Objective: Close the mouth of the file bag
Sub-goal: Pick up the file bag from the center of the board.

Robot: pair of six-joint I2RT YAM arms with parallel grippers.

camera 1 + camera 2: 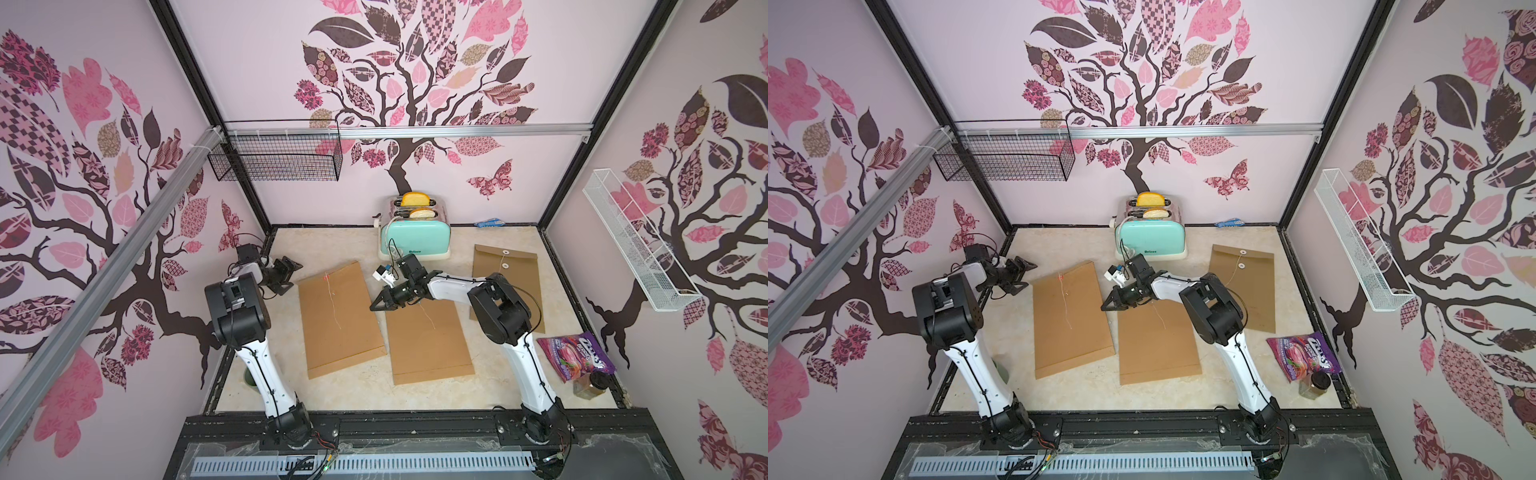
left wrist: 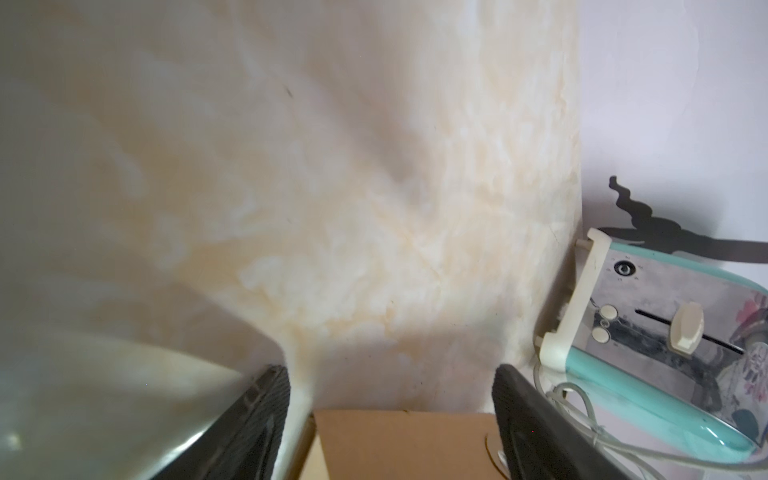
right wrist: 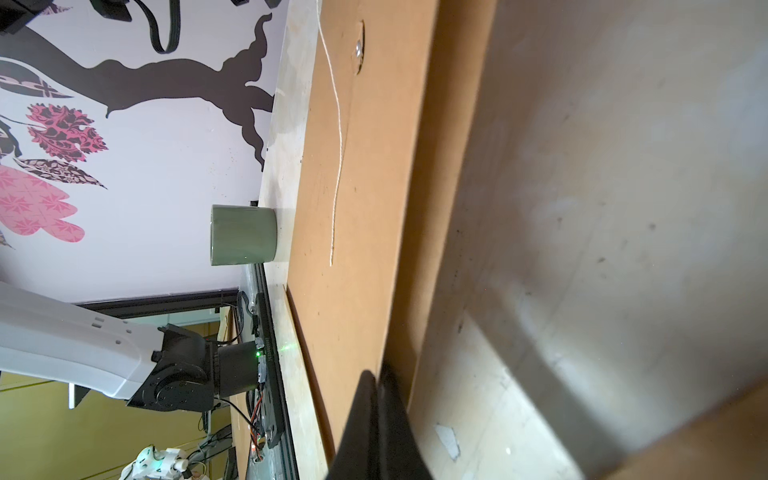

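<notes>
The brown kraft paper file bag (image 1: 428,345) lay flat on the cream marbled tabletop (image 1: 332,395), right beside a second brown paper bag (image 1: 338,320). Your right gripper (image 1: 374,306) was clamped shut at its right edge, arm stretched low. Your left gripper (image 1: 291,277) gaped wide, arm folded back.

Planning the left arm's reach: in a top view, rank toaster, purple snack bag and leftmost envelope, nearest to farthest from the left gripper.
1. Leftmost envelope, right beside the left gripper.
2. Toaster, against the back wall.
3. Purple snack bag, by the right wall.
</notes>
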